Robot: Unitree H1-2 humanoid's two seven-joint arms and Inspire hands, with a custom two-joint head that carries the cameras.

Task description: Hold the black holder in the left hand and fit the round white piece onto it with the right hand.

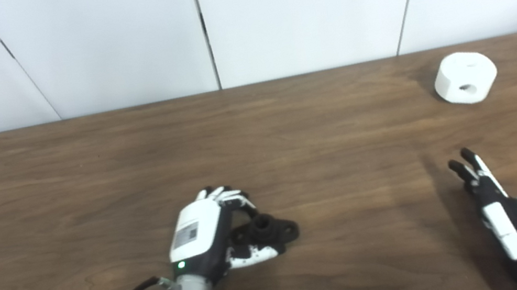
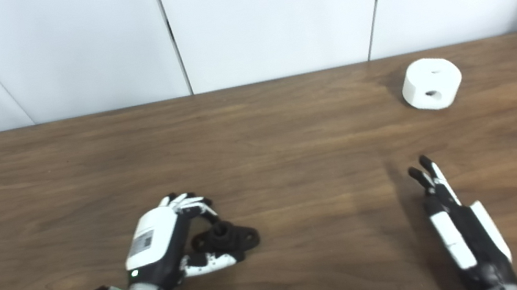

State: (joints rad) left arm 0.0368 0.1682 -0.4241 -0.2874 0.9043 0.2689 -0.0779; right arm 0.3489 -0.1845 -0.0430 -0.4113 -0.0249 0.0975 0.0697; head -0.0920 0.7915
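Nearest, left hand curled around the black holder on the table, right hand lay flat and released, round white piece sat far right.

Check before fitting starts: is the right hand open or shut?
Open: the right hand lies with fingers straight, holding nothing; the round white piece sits apart.

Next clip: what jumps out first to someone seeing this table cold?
The round white piece stands alone at the far right of the dark wooden table, bright against it. Near the front, left of centre, the left hand curls its fingers around the black holder. The right hand lies open at front right, holding nothing.
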